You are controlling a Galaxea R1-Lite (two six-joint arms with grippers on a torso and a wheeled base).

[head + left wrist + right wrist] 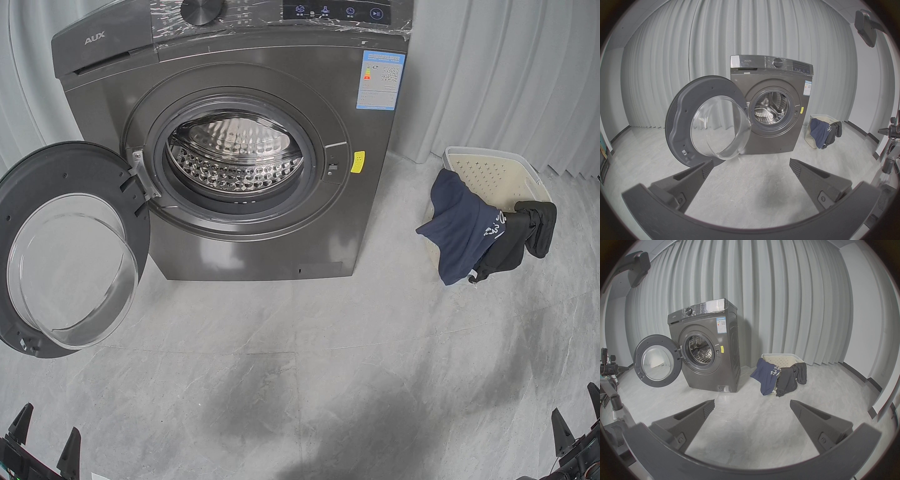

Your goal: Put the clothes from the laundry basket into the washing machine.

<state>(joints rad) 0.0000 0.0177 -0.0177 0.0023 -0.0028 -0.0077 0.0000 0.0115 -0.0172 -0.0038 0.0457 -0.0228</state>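
A grey front-loading washing machine (250, 156) stands ahead, its round door (69, 250) swung wide open to the left and the steel drum (234, 156) showing no clothes. To its right sits a cream laundry basket (494, 175) with a navy garment (462, 225) and a black garment (522, 240) draped over its front rim. My left gripper (44, 434) is open low at the near left, far from both. My right gripper (578, 412) is open low at the near right, well short of the basket (782, 360). Neither holds anything.
Grey tiled floor (300, 375) stretches between me and the machine. Pale pleated curtains (500, 75) line the wall behind. The open door (706, 122) juts out over the floor on the left side. A camera stand (892, 147) is off to one side.
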